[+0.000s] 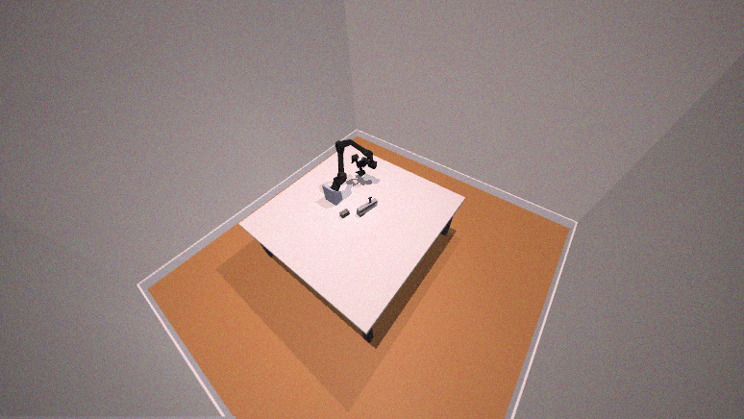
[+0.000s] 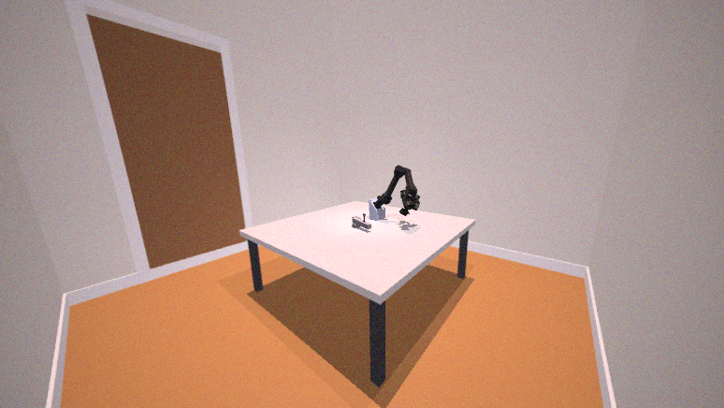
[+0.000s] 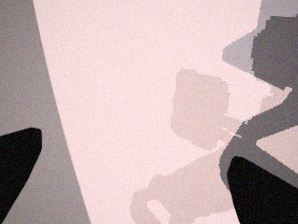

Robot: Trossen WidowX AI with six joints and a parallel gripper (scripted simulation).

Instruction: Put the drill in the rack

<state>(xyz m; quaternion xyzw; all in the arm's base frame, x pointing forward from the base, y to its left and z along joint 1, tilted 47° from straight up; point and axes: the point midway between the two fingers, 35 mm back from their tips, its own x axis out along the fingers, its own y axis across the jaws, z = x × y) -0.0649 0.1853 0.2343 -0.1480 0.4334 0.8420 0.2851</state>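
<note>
Nearest in the exterior view is the desk edge, bare-looking white top. Further in sits a small grey block with a dark upright part on it, likely the drill holder with the key; a smaller box lies just beside it, maybe the rack, too small to tell. Behind them the arm's base, and the gripper hangs above the desk, well apart from the block, fingers spread wide, grasping nothing. Task looks not started: key not pressed, drill not pulled. Wrist view shows desk, shadows and the gripper's fingers; drill itself not distinguishable.
</note>
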